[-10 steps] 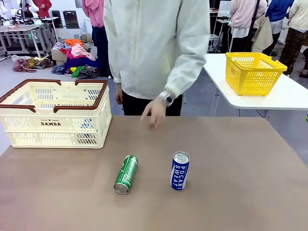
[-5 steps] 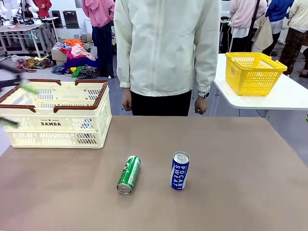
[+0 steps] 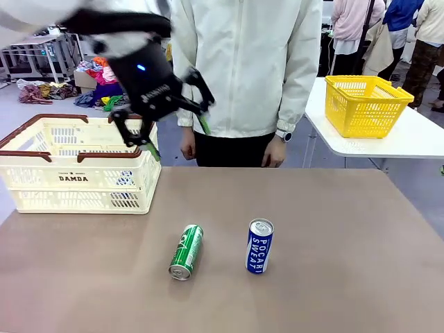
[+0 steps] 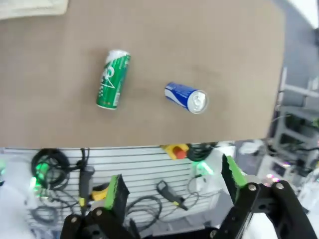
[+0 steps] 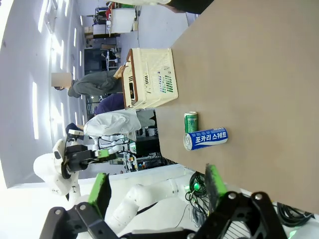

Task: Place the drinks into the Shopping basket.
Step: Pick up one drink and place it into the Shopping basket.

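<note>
On the brown table a green can (image 3: 186, 251) lies on its side. Just to its right a blue POCARI SWEAT can (image 3: 260, 245) stands upright. The cream Shopping basket (image 3: 76, 179) with a brown rim sits at the table's far left. My left gripper (image 3: 177, 135) hangs open and empty in the air beside the basket's right end, well above the cans. Its wrist view looks down on the green can (image 4: 112, 78) and the blue can (image 4: 186, 97) beyond its spread fingers (image 4: 117, 191). My right gripper (image 5: 157, 188) is open and empty, far from the blue can (image 5: 207, 139), the green can (image 5: 191, 122) and the basket (image 5: 149, 78).
A person in a cream jacket stands at the far table edge with both hands (image 3: 274, 152) down at the sides. A yellow basket (image 3: 364, 104) sits on a white side table at the back right. Bare table surface surrounds both cans.
My left arm has swung in from the left edge to beside the basket's right end. The person's hand has drawn back from the table. The green can shifted slightly.
</note>
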Action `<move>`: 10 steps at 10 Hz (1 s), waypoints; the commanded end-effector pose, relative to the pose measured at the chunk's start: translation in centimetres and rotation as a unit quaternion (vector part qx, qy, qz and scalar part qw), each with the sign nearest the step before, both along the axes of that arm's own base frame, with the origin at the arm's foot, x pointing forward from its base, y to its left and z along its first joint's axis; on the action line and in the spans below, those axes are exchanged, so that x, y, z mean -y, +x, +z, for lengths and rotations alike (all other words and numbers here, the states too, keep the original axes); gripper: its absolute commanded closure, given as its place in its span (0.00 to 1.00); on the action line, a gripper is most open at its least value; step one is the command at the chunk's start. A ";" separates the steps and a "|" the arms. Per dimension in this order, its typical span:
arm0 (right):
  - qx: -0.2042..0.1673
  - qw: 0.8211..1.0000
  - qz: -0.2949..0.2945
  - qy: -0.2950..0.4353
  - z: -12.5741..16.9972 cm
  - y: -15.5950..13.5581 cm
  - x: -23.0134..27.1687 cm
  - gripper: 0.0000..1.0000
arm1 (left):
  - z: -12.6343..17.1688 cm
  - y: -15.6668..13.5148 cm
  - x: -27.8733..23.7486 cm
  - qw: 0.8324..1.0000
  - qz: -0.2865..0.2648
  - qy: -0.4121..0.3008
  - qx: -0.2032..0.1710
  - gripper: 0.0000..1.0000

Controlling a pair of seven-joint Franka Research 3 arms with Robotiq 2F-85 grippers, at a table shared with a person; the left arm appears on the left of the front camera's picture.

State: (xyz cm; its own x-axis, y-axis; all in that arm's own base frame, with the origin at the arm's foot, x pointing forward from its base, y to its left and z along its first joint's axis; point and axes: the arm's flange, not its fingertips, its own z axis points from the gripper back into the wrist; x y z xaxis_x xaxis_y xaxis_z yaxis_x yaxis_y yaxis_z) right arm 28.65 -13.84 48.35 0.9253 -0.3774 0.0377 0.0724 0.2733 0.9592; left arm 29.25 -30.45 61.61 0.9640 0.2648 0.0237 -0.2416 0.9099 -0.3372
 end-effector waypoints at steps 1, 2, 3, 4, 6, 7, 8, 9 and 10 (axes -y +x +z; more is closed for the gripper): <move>-0.003 1.000 -0.005 0.015 0.5 0.1 -0.1 0.00 | -2.6 1.1 1.9 0.998 -0.027 0.056 0.014 0.00; -0.003 1.000 -0.005 0.015 0.5 0.1 -0.1 0.00 | -4.3 0.5 4.5 0.994 -0.062 0.079 0.041 0.00; -0.003 1.000 -0.005 0.015 0.5 0.1 -0.1 0.00 | -6.7 -0.2 6.9 0.988 -0.103 0.094 0.059 0.00; -0.003 1.000 -0.005 0.015 0.5 0.1 -0.1 0.00 | -8.5 -0.8 8.8 0.985 -0.127 0.095 0.070 0.00; -0.003 1.000 -0.005 0.015 0.5 0.1 -0.1 0.00 | -11.3 -2.0 11.7 0.979 -0.169 0.077 0.081 0.00; -0.003 1.000 -0.005 0.015 0.5 0.1 -0.1 0.00 | -12.4 -2.5 13.1 0.975 -0.182 0.079 0.102 0.00; -0.003 1.000 -0.005 0.015 0.5 0.1 -0.1 0.00 | -13.1 -2.7 14.3 0.969 -0.208 0.082 0.107 0.00; -0.003 1.000 -0.005 0.015 0.5 0.1 -0.1 0.00 | -13.6 -2.6 15.1 0.963 -0.232 0.082 0.110 0.00; -0.003 1.000 -0.005 0.015 0.5 0.1 -0.1 0.00 | -14.3 -2.2 16.1 0.957 -0.250 0.087 0.113 0.00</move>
State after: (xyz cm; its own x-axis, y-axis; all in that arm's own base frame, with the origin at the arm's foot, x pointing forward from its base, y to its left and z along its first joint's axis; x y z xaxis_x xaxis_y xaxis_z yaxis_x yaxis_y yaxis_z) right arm 28.66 -13.86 48.35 0.9252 -0.3776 0.0375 0.0727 0.2735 0.9591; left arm 25.89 -45.70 47.37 0.9437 -0.2328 0.2348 0.2768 0.9447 -0.1760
